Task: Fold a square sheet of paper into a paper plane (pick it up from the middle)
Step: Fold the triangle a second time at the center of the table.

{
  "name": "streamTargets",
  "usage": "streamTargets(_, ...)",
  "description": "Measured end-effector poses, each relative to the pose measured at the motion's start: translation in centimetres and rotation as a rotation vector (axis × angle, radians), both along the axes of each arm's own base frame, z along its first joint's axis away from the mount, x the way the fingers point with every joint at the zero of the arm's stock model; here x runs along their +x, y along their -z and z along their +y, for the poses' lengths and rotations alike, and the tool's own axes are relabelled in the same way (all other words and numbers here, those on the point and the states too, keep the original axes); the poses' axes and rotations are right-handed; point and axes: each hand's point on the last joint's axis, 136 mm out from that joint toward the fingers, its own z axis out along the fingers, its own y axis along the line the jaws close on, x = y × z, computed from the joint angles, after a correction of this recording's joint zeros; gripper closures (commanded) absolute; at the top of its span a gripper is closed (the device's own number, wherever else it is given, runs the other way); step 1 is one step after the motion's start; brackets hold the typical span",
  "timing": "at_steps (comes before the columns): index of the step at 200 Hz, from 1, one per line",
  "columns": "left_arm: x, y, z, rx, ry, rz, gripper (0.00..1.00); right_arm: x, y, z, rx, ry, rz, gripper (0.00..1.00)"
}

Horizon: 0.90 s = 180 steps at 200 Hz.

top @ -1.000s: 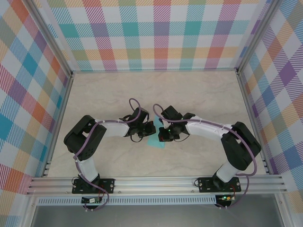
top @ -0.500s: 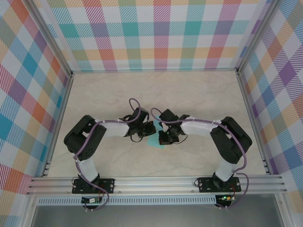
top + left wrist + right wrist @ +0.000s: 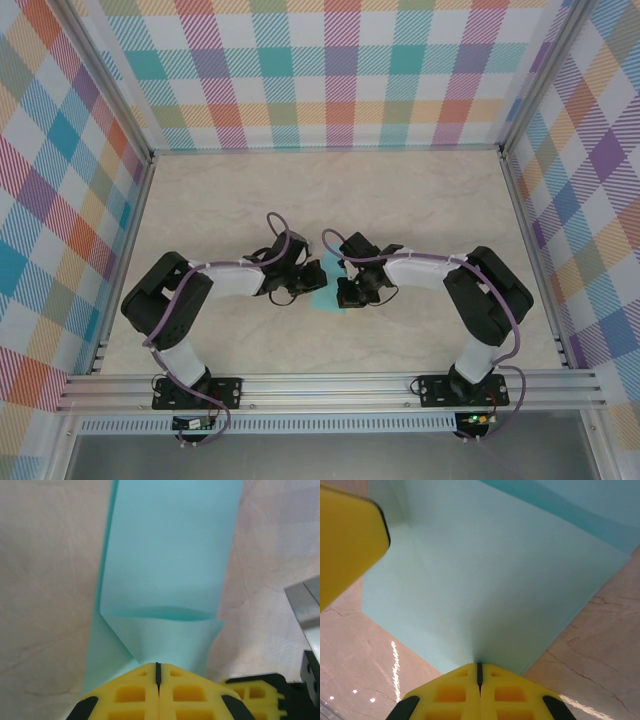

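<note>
At the paper's 9 o'clock, the left gripper [image 3: 157, 666] has its yellow jaws closed together, empty, over the partly folded turquoise paper [image 3: 165, 555]. The paper sits near the middle of the table [image 3: 420, 200]. At its 3 o'clock, the right gripper [image 3: 479, 666] is likewise shut and empty, pressing down on the paper.

The left gripper [image 3: 157, 667] and right gripper [image 3: 479, 666] sit almost tip to tip in the middle, over a folded turquoise paper [image 3: 167, 555], arms bent inward, with barely any gap between them. Bare table [image 3: 420, 200] lies open beyond and to both sides, bounded by checked walls [image 3: 340, 80] on three sides.
</note>
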Motion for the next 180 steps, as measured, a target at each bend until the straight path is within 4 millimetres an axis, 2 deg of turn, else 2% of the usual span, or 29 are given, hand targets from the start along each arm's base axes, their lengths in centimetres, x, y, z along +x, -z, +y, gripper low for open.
streamTargets(35,-1.2,-0.2,-1.6,-0.043,0.039,0.005,1.0,0.0,0.0,0.0,0.001,0.005,0.003,1.0)
streamTargets(56,-1.8,0.6,-2.3,-0.042,0.059,0.017,1.0,0.0,0.0,0.0,0.001,0.005,0.004,1.0)
streamTargets(82,-2.0,1.5,-2.4,-0.03,0.057,0.034,1.0,0.0,0.0,0.0,0.002,0.006,0.005,1.0)
streamTargets(180,-1.2,1.6,-1.7,-0.015,0.042,0.01,1.0,-0.1,0.4,-0.2,0.002,0.011,0.007,1.0)
